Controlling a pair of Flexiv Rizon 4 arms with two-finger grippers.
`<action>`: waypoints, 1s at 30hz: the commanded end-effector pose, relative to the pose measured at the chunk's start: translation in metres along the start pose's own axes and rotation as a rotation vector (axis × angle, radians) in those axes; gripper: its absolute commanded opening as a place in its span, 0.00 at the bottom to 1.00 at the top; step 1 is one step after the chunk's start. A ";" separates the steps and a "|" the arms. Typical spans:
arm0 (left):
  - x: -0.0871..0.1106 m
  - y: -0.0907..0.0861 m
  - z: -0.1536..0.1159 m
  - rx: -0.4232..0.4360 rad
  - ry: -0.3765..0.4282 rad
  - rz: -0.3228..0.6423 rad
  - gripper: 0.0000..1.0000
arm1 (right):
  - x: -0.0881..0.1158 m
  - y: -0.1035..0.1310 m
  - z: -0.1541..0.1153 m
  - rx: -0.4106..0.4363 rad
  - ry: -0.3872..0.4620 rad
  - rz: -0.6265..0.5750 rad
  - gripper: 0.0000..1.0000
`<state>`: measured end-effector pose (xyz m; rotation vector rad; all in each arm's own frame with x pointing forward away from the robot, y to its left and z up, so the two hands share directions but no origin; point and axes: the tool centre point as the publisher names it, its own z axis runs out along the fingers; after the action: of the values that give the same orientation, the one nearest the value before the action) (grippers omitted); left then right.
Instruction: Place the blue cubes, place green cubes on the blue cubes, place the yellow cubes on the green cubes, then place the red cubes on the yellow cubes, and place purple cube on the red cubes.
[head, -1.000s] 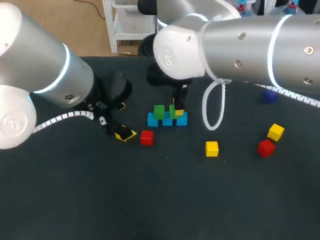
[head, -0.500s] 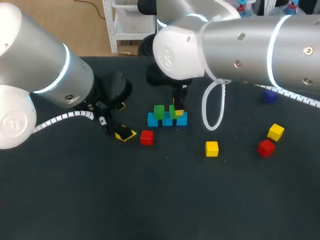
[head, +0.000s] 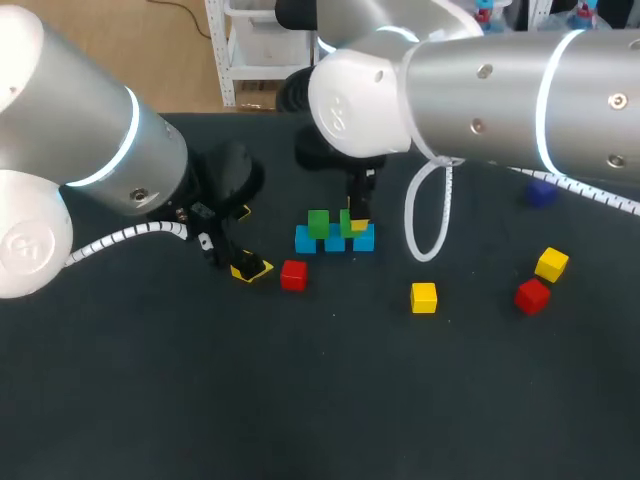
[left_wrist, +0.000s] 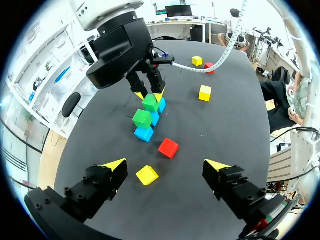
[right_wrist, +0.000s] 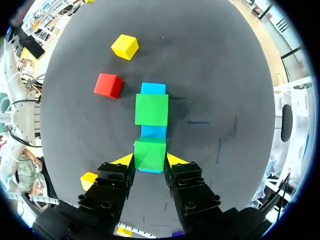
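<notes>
On blue cubes (right_wrist: 153, 89), right fingers (right_wrist: 124, 160) grip green cube (right_wrist: 150, 154).

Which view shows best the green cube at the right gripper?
Right wrist view: the green cube sits between the right gripper's tips. Head view half hides it behind the gripper; left wrist view shows it small.
</notes>
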<state>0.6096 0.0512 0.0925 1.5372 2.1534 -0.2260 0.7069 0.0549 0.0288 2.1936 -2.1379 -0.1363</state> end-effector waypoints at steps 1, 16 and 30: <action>-0.001 0.001 0.000 0.000 0.003 -0.001 1.00 | -0.001 -0.002 0.000 -0.004 0.000 0.000 0.05; -0.001 0.001 0.000 0.000 0.003 -0.001 1.00 | -0.001 -0.002 0.000 -0.002 -0.002 0.005 0.29; -0.001 0.001 0.000 0.000 0.003 -0.001 1.00 | -0.001 -0.002 0.000 -0.002 -0.001 0.009 0.45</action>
<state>0.6096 0.0512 0.0925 1.5372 2.1534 -0.2260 0.7078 0.0547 0.0287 2.1845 -2.1481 -0.1379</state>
